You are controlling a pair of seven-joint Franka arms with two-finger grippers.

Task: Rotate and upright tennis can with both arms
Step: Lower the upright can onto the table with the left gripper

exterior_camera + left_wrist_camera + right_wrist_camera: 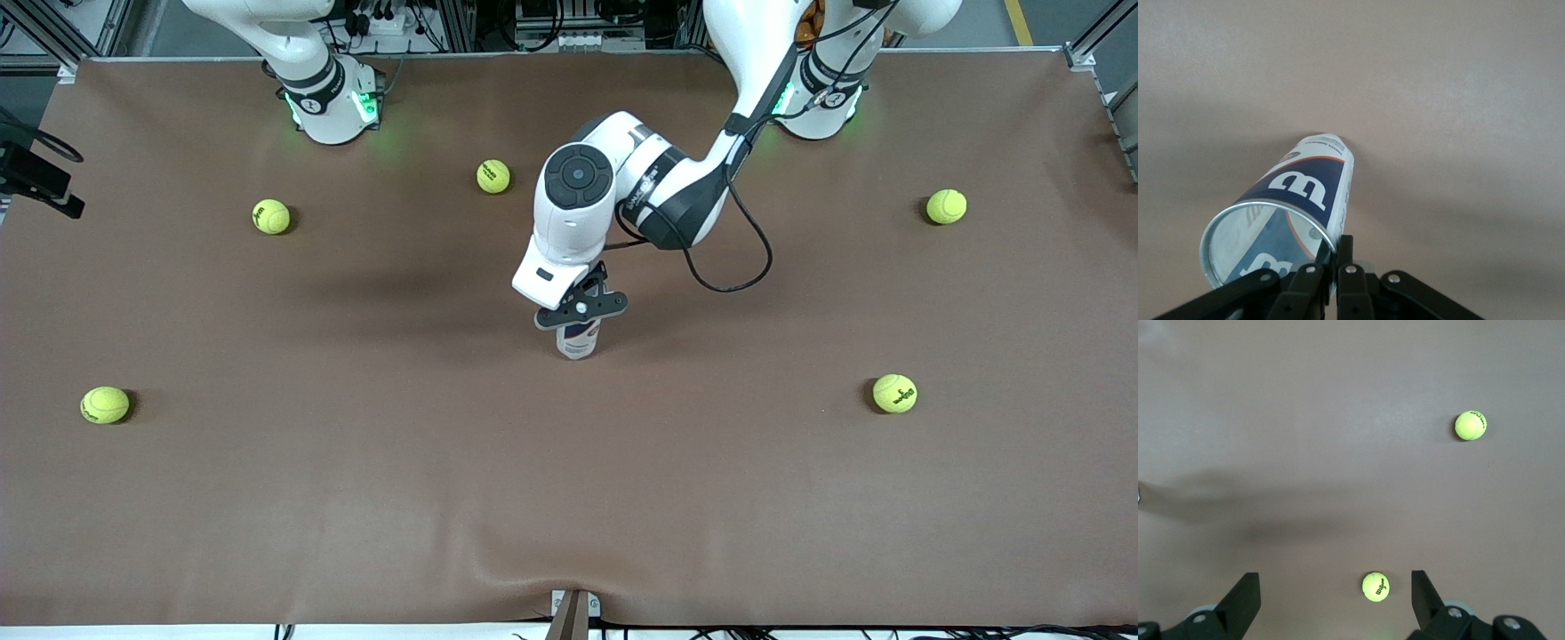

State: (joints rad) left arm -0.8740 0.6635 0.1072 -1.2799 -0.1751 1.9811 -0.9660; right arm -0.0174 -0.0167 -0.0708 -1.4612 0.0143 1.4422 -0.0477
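Note:
The tennis can [579, 340] stands about upright at the table's middle, its base on the brown mat. In the left wrist view it [1305, 187] shows its navy and white "W" label and its open silvery rim. My left gripper [582, 309] is right above it and is shut on the can's rim wall [1337, 243], one finger inside and one outside. My right gripper [1333, 583] is open and empty, high over the mat near its own base. It is partly in the front view, at the left edge.
Several yellow-green tennis balls lie scattered on the mat, the nearest to the can [493, 176] toward the robots' bases. Others lie at both ends [105, 404] [894, 393]. Two balls [1376, 587] [1470, 425] show under the right gripper.

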